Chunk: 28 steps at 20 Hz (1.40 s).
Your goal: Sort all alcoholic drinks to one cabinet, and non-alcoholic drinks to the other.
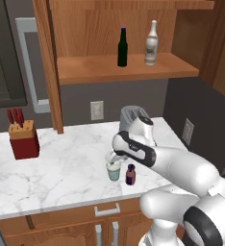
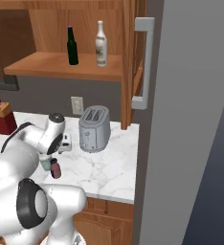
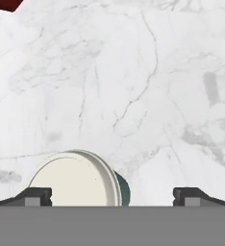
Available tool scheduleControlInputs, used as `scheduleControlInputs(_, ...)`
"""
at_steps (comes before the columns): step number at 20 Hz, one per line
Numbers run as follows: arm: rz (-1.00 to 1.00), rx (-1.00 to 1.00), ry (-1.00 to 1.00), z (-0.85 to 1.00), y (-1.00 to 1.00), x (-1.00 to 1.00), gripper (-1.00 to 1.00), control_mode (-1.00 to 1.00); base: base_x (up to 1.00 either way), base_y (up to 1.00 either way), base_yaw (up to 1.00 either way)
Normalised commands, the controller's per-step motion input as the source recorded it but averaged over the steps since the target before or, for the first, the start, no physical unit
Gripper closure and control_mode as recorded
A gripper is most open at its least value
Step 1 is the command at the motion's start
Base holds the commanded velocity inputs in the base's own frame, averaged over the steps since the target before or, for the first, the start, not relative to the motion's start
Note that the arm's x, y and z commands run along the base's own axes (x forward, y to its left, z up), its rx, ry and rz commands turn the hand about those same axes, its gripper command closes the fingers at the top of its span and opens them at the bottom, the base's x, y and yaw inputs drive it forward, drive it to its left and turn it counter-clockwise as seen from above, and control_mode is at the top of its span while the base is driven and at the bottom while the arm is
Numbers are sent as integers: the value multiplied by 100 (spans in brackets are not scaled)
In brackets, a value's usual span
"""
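- My gripper (image 3: pixel 112 193) hangs over the marble counter (image 1: pixel 61 168), jaws spread wide and released, nothing between the pads.
- In the hand view the two fingertips (image 3: pixel 35 195) poke up at the bottom edge; the rest of each finger is cut off.
- The teal cup (image 3: pixel 81 180) sits just inside the left tip, whitish lid facing me, lower half cut off by the bottom edge. I can't tell whether the tip touches it.
- From the left base view the cup (image 1: pixel 113 170) stands upright directly under the jaws; the forearm hides most of the gripper there.
- Short purple bottle (image 1: pixel 130 175) stands just beside the cup, near the counter's front edge, outside the jaws.
- In the right base view the cup is partly hidden behind my arm and the purple bottle is in full view; the label is hard to read.
- Dark green bottle (image 1: pixel 122 47) and pale bottle (image 1: pixel 151 43) stand upright on the open cabinet shelf (image 1: pixel 90 69), well above and beyond the jaws, slightly apart.
- Toaster (image 2: pixel 95 128) sits beyond the jaws by the wall; in the left base view the arm hides most of it.
- Knife block (image 1: pixel 23 140) well off to the side.
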Motion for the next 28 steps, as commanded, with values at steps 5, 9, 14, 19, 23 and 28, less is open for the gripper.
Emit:
scheduleControlInputs(5,-8,-2,-2,0,16,-22,-100,-100,0,0,0)
scheduleControlInputs(9,-3,-1,0,-20,8,0,-100,-100,0,0,0)
scheduleControlInputs(14,-1,0,-7,-2,0,-2,-100,-100,0,0,0)
scheduleControlInputs(19,0,0,-1,-9,0,1,-100,-100,0,0,0)
scheduleControlInputs(23,0,0,-5,5,-9,0,-100,-100,0,0,0)
scheduleControlInputs(28,0,0,-2,15,-17,0,-100,-100,0,0,0)
